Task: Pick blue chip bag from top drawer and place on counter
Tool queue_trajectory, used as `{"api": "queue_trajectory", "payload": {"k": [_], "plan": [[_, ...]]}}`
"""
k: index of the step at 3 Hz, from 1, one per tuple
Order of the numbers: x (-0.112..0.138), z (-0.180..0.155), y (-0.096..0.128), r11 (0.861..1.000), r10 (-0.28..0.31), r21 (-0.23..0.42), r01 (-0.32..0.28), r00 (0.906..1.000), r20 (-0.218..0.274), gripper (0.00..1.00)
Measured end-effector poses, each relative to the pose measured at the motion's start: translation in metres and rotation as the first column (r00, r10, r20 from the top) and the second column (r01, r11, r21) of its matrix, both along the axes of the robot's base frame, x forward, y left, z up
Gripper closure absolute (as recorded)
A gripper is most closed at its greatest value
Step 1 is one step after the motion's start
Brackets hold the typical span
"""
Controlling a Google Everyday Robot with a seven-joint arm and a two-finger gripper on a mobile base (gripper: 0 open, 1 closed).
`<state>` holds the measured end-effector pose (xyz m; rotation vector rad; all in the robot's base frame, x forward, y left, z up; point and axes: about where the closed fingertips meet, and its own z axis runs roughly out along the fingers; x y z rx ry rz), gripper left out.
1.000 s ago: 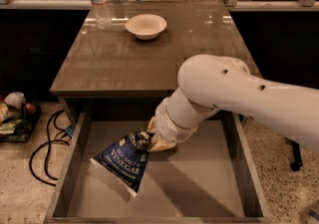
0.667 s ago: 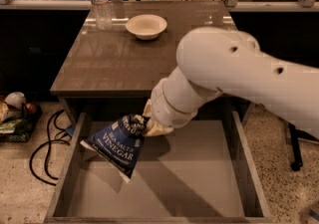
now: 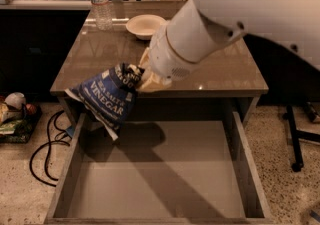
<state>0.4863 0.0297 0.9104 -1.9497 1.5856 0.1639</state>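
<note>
The blue chip bag [image 3: 107, 96], navy foil with white "SEA SALT & VINEGAR" lettering, hangs in the air at the counter's front left edge, above the open top drawer [image 3: 155, 179]. My gripper [image 3: 141, 76] is shut on the bag's crumpled top end; the big white arm comes in from the upper right and hides most of the fingers. The drawer is pulled fully out and its flat bottom is bare. The glossy grey-brown counter [image 3: 100, 54] lies just behind the bag.
A white bowl [image 3: 145, 25] and a clear water bottle [image 3: 101, 0] stand at the back of the counter. Black cables [image 3: 47, 144] and clutter [image 3: 15, 114] lie on the floor at left. A chair leg [image 3: 295, 139] stands at right.
My gripper has lifted the chip bag up out of the drawer to counter-edge height. The arm has risen and come closer to the camera.
</note>
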Motion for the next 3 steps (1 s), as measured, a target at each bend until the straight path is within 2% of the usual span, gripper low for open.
{"api": "queue_trajectory", "payload": {"k": [1, 2, 3], "plan": [[0.029, 0.051, 0.0, 0.996, -0.061, 0.074, 0.058, 0.9975, 0.036, 1.0], [0.056, 0.1, -0.006, 0.977, -0.152, 0.16, 0.138, 0.9857, 0.073, 1.0], [0.056, 0.1, -0.006, 0.977, -0.152, 0.16, 0.139, 0.9857, 0.073, 1.0]]}}
